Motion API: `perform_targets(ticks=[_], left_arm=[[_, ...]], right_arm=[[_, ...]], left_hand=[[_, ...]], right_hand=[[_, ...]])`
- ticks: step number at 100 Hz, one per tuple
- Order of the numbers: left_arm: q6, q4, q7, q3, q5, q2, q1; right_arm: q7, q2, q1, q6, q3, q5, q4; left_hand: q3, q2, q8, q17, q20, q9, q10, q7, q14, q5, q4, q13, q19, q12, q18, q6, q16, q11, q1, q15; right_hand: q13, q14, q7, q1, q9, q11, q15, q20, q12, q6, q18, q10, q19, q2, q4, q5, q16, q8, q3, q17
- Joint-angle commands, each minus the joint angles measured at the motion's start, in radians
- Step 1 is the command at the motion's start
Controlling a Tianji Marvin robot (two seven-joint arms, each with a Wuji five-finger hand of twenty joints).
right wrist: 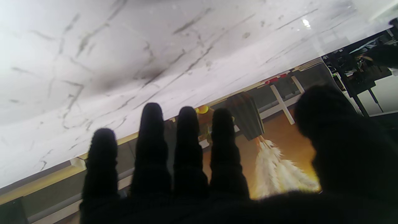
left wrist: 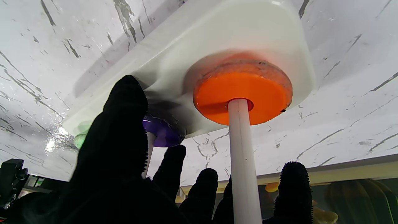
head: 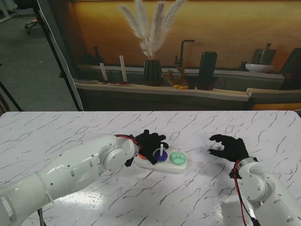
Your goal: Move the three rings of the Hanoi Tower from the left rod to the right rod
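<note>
White marble table (head: 70, 127); wooden shelf (head: 160, 89), orange wall (head: 225, 28) behind.

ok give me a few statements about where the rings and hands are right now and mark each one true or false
1. The orange ring sits on the left rod. True.
2. The purple ring is on the middle rod. True.
3. The green ring lies loose on the marble table. False: it is threaded on the right rod of the white base.
4. The right hand holds a ring. False: it is open and holds nothing, to the right of the tower.
5. The left hand is over the tower's left end. True.
</note>
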Motion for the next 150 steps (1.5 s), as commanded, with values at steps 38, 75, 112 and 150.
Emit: perform_targets(ticks=[38,75,112,150], left_arm=[[-0.001,0.018,0.010,0.002,0.003,-0.022,0.049],[0.016,-0.053,-0.036,-0.076,-0.002,0.000,0.089],[0.028,-0.078,-0.042,-0.114,0.006,0.005,0.109],[0.037,-0.131,-0.057,-0.193,0.016,0.014,0.146]], right_arm=[[0.002,-0.006,-0.008,-0.002,-0.001,0.000,-0.001],[0.000,-0.006,-0.003,-0.003,-0.006,0.001,0.004],[0.001,-0.006,-0.002,-0.003,-0.010,0.003,0.004],[0.002,-0.007,0.002,-0.003,-0.018,0.006,0.007]], left_hand=[[-0.099,0.183,0.082,0.003,0.012,0.084,-0.032,0.152,-0.004,0.147,-0.028,0.052,0.060,0.024,0.020,-0.124,0.020,0.027,0.178,0.021],[-0.118,0.194,0.126,-0.002,0.004,0.101,-0.039,0.202,-0.005,0.158,-0.046,0.058,0.062,0.023,0.017,-0.153,0.020,0.033,0.232,0.021],[-0.132,0.216,0.117,-0.001,0.001,0.104,-0.040,0.199,-0.006,0.151,-0.051,0.060,0.063,0.023,0.020,-0.152,0.021,0.035,0.229,0.020],[-0.135,0.220,0.113,0.000,-0.001,0.129,-0.033,0.192,-0.004,0.158,-0.053,0.065,0.063,0.025,0.020,-0.154,0.021,0.044,0.231,0.020]], right_hand=[[0.010,-0.024,0.012,0.003,0.019,0.013,0.020,0.005,0.004,0.008,0.100,0.000,0.019,-0.008,0.034,0.024,0.008,0.013,0.016,-0.013],[0.008,-0.023,0.012,0.004,0.017,0.012,0.019,0.005,0.004,0.008,0.099,0.000,0.019,-0.009,0.034,0.023,0.008,0.013,0.016,-0.013],[0.008,-0.024,0.011,0.003,0.017,0.012,0.019,0.005,0.004,0.008,0.099,0.000,0.019,-0.008,0.035,0.023,0.008,0.012,0.014,-0.014],[0.008,-0.024,0.011,0.003,0.018,0.012,0.019,0.005,0.004,0.008,0.099,0.000,0.019,-0.008,0.035,0.023,0.008,0.012,0.014,-0.014]])
